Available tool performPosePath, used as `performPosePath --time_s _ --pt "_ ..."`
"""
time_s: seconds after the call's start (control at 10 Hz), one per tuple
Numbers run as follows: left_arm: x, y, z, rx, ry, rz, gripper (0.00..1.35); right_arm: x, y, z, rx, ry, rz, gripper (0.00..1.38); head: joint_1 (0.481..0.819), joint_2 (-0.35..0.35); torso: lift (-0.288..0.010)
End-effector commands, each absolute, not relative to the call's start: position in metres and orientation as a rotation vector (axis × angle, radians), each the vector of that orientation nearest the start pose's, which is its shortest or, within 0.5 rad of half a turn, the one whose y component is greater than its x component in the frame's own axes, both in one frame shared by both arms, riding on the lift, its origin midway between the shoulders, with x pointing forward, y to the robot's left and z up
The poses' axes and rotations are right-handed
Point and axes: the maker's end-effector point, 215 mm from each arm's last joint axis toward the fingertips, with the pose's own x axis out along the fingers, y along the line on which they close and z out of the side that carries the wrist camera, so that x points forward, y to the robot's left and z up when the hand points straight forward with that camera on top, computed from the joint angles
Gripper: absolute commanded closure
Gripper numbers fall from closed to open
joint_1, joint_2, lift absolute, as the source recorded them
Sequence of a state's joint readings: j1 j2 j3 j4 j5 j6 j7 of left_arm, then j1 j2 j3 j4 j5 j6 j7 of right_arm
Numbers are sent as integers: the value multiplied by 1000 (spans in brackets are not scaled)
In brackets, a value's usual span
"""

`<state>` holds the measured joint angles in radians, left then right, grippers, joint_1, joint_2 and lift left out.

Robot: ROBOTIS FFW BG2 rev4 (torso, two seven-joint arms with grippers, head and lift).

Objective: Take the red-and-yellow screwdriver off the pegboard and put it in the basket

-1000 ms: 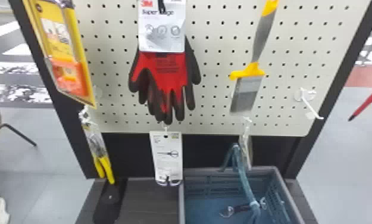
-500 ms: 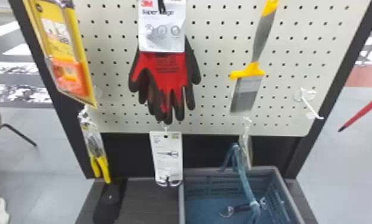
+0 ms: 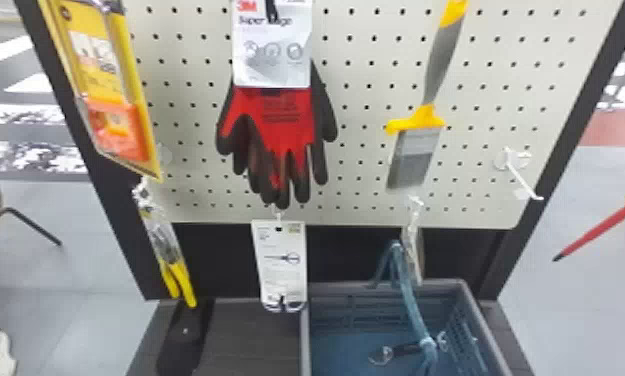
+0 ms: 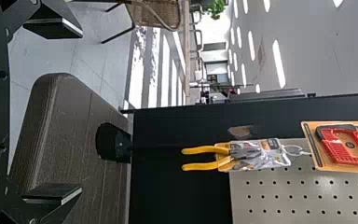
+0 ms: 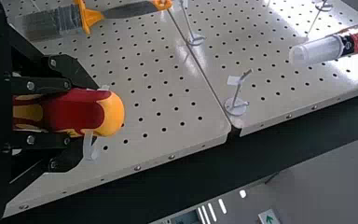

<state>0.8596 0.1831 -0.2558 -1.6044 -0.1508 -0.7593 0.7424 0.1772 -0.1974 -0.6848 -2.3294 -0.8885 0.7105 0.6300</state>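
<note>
The red-and-yellow screwdriver (image 3: 603,230) is off the pegboard, at the right edge of the head view, right of the board's frame; its red shaft slants down-left to a dark tip. In the right wrist view, my right gripper (image 5: 79,112) is shut on the screwdriver's handle (image 5: 74,111), whose rounded yellow end faces away from the wrist. The blue-grey basket (image 3: 381,282) stands below the pegboard (image 3: 366,120), lower and to the left of the screwdriver. In the left wrist view, my left gripper (image 4: 74,112) is open and holds nothing, near the hanging yellow-handled pliers (image 4: 203,150).
Red-black gloves (image 3: 286,115), a scraper-like brush (image 3: 418,150) and carded scissors (image 3: 278,265) hang on the board. A white hook (image 3: 521,175) juts out at the board's right. The basket's blue handle (image 3: 411,300) rises over it, with a dark tool (image 3: 398,351) inside.
In the head view, the screwdriver has moved left and down, with more of it showing now, including part of its yellow collar. The hanging pliers at the left have swung slightly.
</note>
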Motion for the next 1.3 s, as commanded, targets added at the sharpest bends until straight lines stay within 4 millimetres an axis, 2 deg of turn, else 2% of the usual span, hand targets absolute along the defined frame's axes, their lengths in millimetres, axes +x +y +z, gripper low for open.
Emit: performPosePath --time_s 0.0,0.3,0.5,0.7,0.9,1.2 --pt "211 249 -455 61 54 329 137 439 -332 -106 350 -206 475 1067 549 0 -100" --pt "212 249 -454 61 51 328 137 443 -328 -144 412 -182 424 1067 549 0 -100" --pt "212 249 -455 61 53 328 137 446 -315 -159 480 -174 411 1069 549 0 -100" --pt "211 249 -455 60 56 327 137 449 -295 -168 540 -168 416 1069 549 0 -100" --pt "210 250 -456 60 56 327 137 450 -288 -179 591 -179 406 1069 549 0 -100" --pt "211 248 -457 57 58 323 137 452 -275 -219 678 -139 401 1069 549 0 -100"
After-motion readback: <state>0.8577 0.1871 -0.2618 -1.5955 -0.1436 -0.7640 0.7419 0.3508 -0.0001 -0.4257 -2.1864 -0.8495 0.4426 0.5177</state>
